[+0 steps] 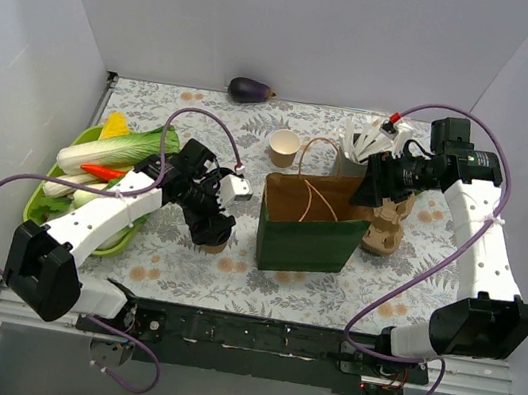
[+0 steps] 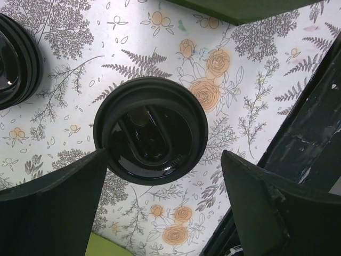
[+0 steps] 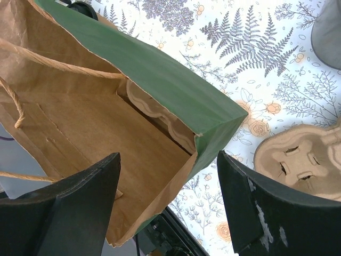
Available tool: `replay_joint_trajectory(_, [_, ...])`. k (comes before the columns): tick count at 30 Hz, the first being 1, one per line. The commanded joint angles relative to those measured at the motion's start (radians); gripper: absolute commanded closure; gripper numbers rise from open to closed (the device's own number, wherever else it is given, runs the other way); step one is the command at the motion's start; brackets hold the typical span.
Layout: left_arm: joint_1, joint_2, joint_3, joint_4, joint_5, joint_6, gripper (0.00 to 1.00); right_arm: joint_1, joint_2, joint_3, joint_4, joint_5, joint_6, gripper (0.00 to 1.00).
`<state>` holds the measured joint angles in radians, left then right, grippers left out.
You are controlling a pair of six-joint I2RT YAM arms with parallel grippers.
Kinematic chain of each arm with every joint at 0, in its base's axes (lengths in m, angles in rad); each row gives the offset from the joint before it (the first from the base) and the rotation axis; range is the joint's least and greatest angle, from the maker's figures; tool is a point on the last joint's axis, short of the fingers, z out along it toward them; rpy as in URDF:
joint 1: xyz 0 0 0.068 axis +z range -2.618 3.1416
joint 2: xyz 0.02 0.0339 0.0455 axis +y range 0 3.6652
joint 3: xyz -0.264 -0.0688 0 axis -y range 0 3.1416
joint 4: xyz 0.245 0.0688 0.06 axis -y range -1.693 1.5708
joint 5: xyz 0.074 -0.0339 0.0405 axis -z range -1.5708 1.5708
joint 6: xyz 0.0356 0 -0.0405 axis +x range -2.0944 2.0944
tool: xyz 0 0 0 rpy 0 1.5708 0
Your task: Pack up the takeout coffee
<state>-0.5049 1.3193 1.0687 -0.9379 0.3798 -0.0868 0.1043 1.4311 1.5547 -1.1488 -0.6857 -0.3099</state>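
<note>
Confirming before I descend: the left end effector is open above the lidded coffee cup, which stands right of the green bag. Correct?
No: the lidded coffee cup stands left of the green bag, not right, as the top external view shows. The left end effector is open above it.

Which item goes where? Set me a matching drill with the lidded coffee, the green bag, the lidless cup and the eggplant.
Items:
1 takeout coffee
2 green bag
3 lidless cup
4 eggplant

Places:
A farthest back of all
B beneath the open left gripper
C standing open, mid-scene
D just behind the bag

Pairs: 1-B, 2-C, 3-D, 4-A
</note>
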Motion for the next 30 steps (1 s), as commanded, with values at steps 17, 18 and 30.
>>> replay_joint_trajectory(17, [-0.009, -0.022, 0.004, 0.077, -0.039, -0.027, 0.23, -0.005, -0.008, -0.004, 0.021, -0.046, 0.009, 0.19])
replay_joint_trajectory(18, [-0.009, -0.022, 0.002, 0.083, -0.039, -0.024, 0.23, -0.006, -0.009, -0.005, 0.021, -0.046, 0.009, 0.19])
replay_joint_trajectory(30, [-0.009, -0.026, -0.015, 0.048, 0.021, 0.027, 0.19, -0.005, 0.0, -0.013, 0.024, -0.048, 0.008, 0.19])
